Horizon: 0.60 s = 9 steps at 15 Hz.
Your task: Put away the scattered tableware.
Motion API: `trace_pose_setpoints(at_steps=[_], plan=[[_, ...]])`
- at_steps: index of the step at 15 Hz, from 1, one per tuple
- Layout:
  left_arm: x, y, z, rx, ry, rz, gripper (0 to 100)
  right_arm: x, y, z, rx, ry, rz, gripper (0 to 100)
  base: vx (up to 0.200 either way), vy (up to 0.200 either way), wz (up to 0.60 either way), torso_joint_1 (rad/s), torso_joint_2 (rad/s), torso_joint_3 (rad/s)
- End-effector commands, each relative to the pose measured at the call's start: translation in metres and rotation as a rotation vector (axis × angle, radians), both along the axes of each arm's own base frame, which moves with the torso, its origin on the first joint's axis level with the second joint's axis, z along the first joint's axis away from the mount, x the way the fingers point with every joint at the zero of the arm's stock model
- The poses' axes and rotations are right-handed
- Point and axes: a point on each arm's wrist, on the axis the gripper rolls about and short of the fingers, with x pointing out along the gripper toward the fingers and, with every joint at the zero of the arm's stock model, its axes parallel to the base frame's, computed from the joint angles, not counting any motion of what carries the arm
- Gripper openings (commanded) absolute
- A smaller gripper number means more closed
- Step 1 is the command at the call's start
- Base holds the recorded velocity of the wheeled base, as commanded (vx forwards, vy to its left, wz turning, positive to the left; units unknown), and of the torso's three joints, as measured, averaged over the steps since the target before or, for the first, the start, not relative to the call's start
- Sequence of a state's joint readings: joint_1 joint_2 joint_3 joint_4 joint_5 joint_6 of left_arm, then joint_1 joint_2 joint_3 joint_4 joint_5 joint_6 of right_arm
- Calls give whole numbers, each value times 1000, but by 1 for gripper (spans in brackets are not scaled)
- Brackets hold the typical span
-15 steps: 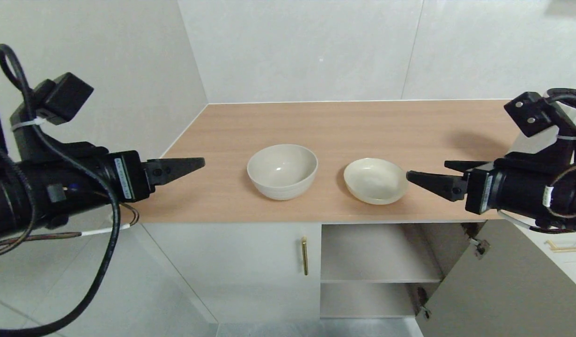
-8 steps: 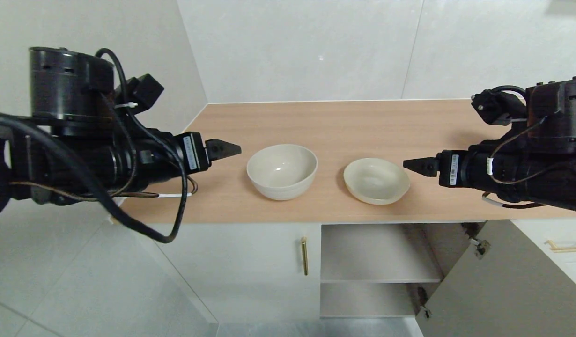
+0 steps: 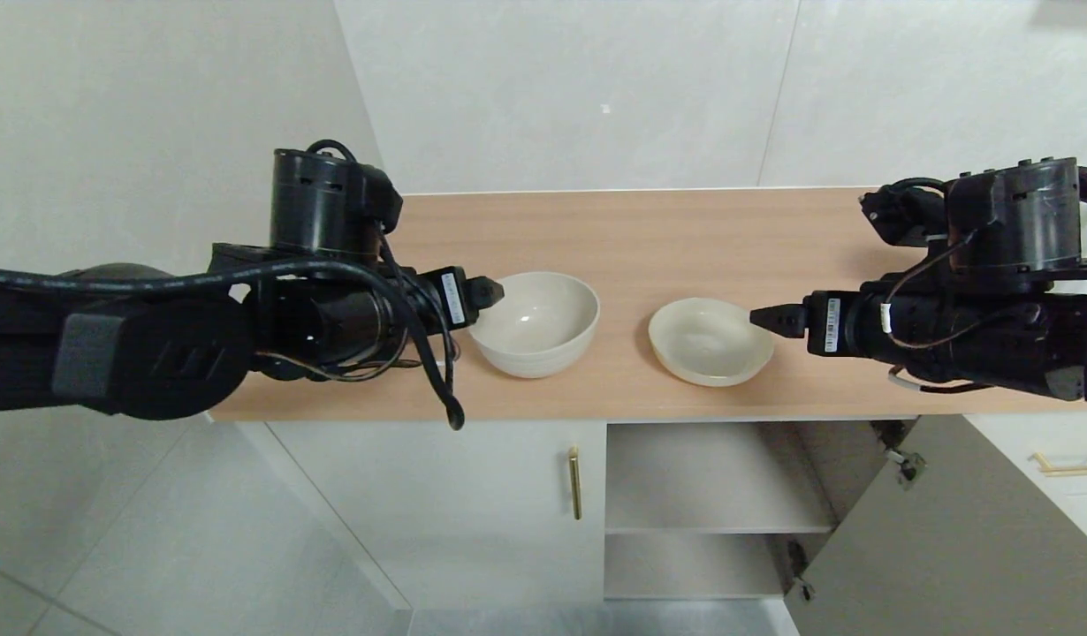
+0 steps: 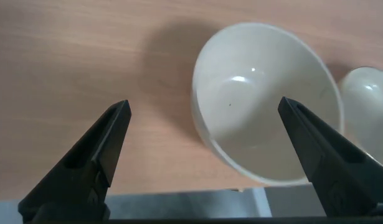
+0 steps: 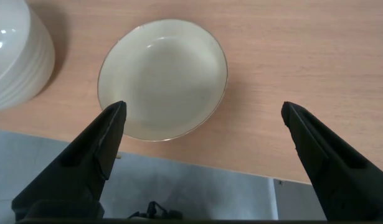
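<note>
Two pale dishes sit on the wooden counter point(image 3: 649, 238): a deep cream bowl point(image 3: 533, 322) on the left and a shallow cream dish point(image 3: 710, 340) on the right. My left gripper point(image 3: 495, 292) hovers at the deep bowl's left rim. In the left wrist view it is open point(image 4: 203, 104), its fingers spread wide over the bowl point(image 4: 266, 112). At the shallow dish's right rim is my right gripper point(image 3: 760, 318). It is open too point(image 5: 203, 107), above and astride the dish point(image 5: 163, 78), with the deep bowl point(image 5: 17, 56) beyond. Neither gripper holds anything.
Under the counter the right cabinet point(image 3: 703, 477) stands open with bare shelves, its door point(image 3: 932, 530) swung out to the right. The left door has a gold handle point(image 3: 575, 482). Walls close off the counter at the back and left.
Both arms have swung inward over the counter. The left gripper moved right up to the deep bowl's rim; the right gripper crept left to the shallow dish's rim. The dishes stayed put.
</note>
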State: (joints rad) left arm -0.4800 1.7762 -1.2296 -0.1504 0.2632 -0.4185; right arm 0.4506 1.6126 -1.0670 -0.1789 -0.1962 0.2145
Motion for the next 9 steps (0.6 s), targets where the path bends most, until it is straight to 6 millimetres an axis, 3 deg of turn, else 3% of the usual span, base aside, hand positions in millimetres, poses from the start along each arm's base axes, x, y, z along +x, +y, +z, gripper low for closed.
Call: trace_pose_setpoints(at_steps=[1, 9], plan=[[10, -6, -17, 19, 38, 1, 100, 1, 1, -1, -1, 3, 0, 100, 0, 0, 0, 0, 0, 0], [19, -10, -29, 34, 59, 20, 100, 2, 1, -2, -2, 4, 0, 100, 0, 0, 0, 0, 0, 0]])
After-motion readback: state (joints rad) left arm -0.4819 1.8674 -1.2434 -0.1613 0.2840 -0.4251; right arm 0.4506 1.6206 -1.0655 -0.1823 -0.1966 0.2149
